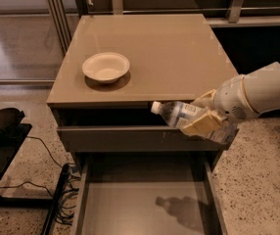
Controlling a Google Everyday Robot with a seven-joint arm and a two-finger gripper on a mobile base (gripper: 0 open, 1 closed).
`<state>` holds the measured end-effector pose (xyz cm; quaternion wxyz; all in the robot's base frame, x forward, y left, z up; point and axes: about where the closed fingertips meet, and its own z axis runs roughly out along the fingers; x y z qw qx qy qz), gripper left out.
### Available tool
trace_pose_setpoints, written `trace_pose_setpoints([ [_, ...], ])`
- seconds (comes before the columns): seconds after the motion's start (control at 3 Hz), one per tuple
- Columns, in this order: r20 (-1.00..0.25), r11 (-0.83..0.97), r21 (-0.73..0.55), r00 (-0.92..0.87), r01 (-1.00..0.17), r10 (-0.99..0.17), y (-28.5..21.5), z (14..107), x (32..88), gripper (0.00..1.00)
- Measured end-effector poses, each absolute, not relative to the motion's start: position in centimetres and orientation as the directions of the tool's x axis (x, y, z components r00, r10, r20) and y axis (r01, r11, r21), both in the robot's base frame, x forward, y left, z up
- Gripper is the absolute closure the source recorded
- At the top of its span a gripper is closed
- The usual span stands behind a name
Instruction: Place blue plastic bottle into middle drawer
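Observation:
The blue plastic bottle (179,113), clear with a blue-and-white label and white cap, lies sideways in my gripper (204,115), cap pointing left. The gripper is shut on it and holds it in the air in front of the cabinet's right front edge, above the open middle drawer (145,199). The drawer is pulled out wide, with a plain grey-brown floor; the bottle's shadow falls on its right part. My white arm (257,92) reaches in from the right.
A cream bowl (105,66) sits on the left of the tan cabinet top (179,48). A shut drawer front (130,138) lies just above the open one. A black stand and cables (12,146) are on the floor at left.

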<state>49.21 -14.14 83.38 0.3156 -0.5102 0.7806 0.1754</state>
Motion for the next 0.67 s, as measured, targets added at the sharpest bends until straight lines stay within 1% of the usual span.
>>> trace_pose_setpoints([
  [0.33, -0.672, 0.418, -0.048, -0.280, -0.907, -0.686, -14.1, 83.4, 49.2, 1.00],
  [0.67, -0.661, 0.429, 0.008, -0.327, -0.903, -0.676, -13.3, 79.7, 48.0, 1.00],
])
